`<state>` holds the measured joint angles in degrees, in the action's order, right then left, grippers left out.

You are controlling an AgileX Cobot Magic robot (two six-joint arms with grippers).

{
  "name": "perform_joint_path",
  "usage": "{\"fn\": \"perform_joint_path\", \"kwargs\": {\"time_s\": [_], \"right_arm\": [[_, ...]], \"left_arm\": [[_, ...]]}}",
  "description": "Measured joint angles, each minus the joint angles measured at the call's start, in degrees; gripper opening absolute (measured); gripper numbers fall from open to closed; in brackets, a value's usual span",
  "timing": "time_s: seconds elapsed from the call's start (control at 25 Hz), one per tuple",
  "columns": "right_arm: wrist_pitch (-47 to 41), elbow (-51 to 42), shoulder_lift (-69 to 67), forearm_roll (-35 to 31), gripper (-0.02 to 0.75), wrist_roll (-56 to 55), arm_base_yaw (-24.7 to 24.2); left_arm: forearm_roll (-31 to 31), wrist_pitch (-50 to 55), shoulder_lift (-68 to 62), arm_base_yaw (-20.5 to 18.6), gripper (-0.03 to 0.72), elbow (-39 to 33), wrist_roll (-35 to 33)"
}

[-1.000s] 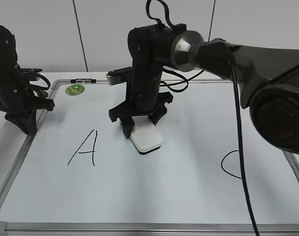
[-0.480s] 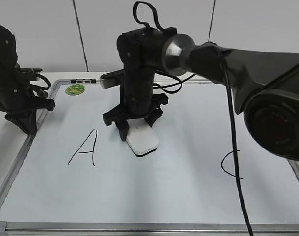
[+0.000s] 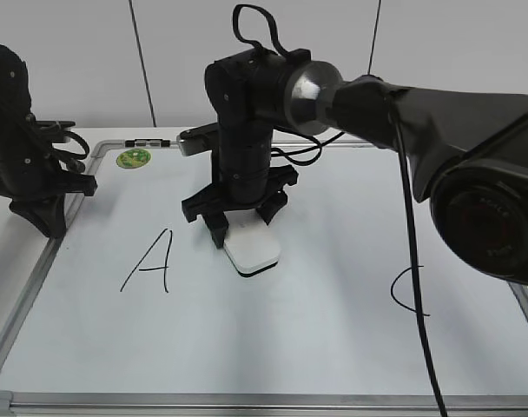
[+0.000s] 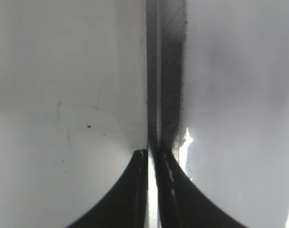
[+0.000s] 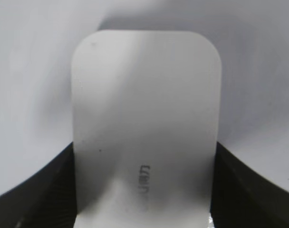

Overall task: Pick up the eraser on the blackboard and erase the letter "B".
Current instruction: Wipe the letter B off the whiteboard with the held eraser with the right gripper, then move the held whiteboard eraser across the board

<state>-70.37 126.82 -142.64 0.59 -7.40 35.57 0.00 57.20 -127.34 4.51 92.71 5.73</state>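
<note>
The white eraser [image 3: 253, 250] lies flat on the blackboard [image 3: 333, 347], a white board with a silver frame, between the black "A" [image 3: 148, 262] and "C" [image 3: 409, 292]. My right gripper [image 3: 240, 228] is shut on the eraser's far end. In the right wrist view the eraser [image 5: 144, 128] fills the frame between my two fingers [image 5: 143, 190]. No letter "B" shows; the board around the eraser is blank. My left gripper [image 3: 40, 217] rests shut at the board's left edge; its wrist view shows the closed fingers [image 4: 152, 154] over the frame.
A round green sticker [image 3: 133, 158] sits at the board's far left corner. The silver frame [image 3: 21, 295] runs along the left edge. The right arm's black cable [image 3: 418, 261] hangs over the board's right half.
My right gripper slid the eraser left and slightly nearer the camera across the board between one second and half a second ago, then held still. The left arm has not moved.
</note>
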Motion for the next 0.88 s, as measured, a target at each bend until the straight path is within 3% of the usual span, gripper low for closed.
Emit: {"fn": "perform_joint_path", "kwargs": {"time_s": [0.56,0.88], "right_arm": [[0.22,0.22,0.0,0.49,0.521,-1.08,-3.82],[0.34,0.09,0.47,4.72,0.521,-1.77,-9.58]], "left_arm": [[0.0,-0.1,0.0,0.0,0.028,0.0,0.0],[0.0,-0.1,0.0,0.0,0.028,0.0,0.0]]}}
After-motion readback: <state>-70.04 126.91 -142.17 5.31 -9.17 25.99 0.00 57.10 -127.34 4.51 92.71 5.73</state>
